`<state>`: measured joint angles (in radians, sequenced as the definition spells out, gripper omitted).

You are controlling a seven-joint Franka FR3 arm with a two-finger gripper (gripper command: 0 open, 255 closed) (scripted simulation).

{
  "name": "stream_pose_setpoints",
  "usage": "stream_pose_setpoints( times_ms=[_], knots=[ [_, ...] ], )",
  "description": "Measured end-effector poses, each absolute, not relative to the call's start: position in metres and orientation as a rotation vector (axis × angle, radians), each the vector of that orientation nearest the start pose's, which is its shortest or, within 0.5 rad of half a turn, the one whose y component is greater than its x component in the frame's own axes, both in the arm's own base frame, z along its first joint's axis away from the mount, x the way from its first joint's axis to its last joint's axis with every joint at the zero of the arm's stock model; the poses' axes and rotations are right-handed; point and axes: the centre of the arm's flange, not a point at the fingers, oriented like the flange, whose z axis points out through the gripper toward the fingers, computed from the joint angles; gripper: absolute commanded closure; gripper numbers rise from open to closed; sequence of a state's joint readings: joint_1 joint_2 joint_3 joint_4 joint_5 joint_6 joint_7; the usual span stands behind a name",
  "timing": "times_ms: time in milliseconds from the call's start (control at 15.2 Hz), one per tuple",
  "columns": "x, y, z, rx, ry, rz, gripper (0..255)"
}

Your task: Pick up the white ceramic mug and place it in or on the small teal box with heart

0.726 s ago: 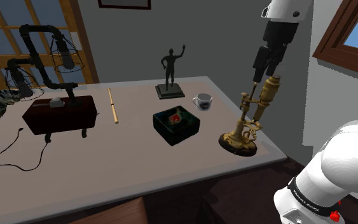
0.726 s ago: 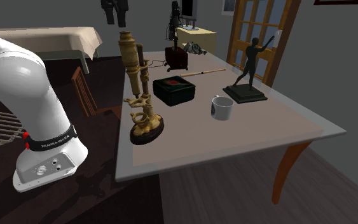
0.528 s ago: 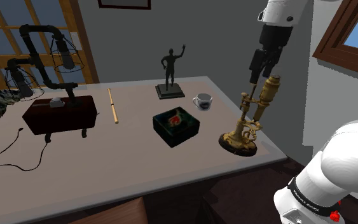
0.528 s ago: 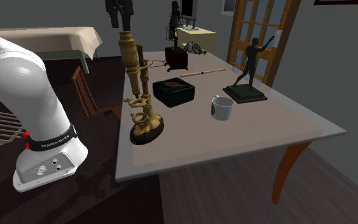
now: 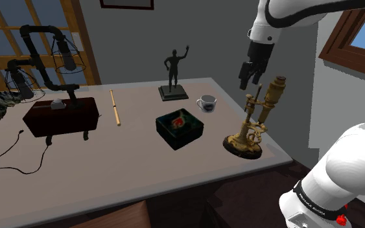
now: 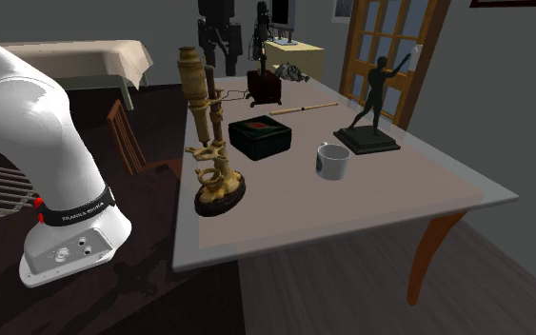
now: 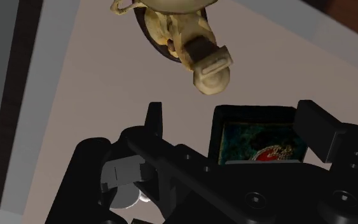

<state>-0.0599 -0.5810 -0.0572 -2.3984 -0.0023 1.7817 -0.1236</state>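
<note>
Over the bench: black fingers, squared and matte, hang high and spread wide, clasping nothing.
Gripper: all black and blocky, pointing down at a slight tilt, just beside the microscope's eyepiece in the shoulder view.
Arm: smooth white rounded links with dark joints, entering along the shoulder view's top edge, wrist bent downward.
Microscope: glossy, brass-coloured, slanted tube on a round dark base.
Mug: white, rounded, dark inside, upright on the bench between microscope and statuette, near the box, untouched.
Box: low, square, dark-walled, with a mottled teal face and red heart.
Statuette: dark figure, one arm raised, on a square plinth.
</note>
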Motion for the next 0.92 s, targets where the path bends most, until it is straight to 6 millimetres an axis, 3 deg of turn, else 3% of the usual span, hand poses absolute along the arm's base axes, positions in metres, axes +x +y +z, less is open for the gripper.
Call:
stream_pose_setpoints(
  times_ms=[924],
  knots=[
    [0.493, -0.133, 0.416, -3.102, 0.006, 0.012, 0]
  ],
)
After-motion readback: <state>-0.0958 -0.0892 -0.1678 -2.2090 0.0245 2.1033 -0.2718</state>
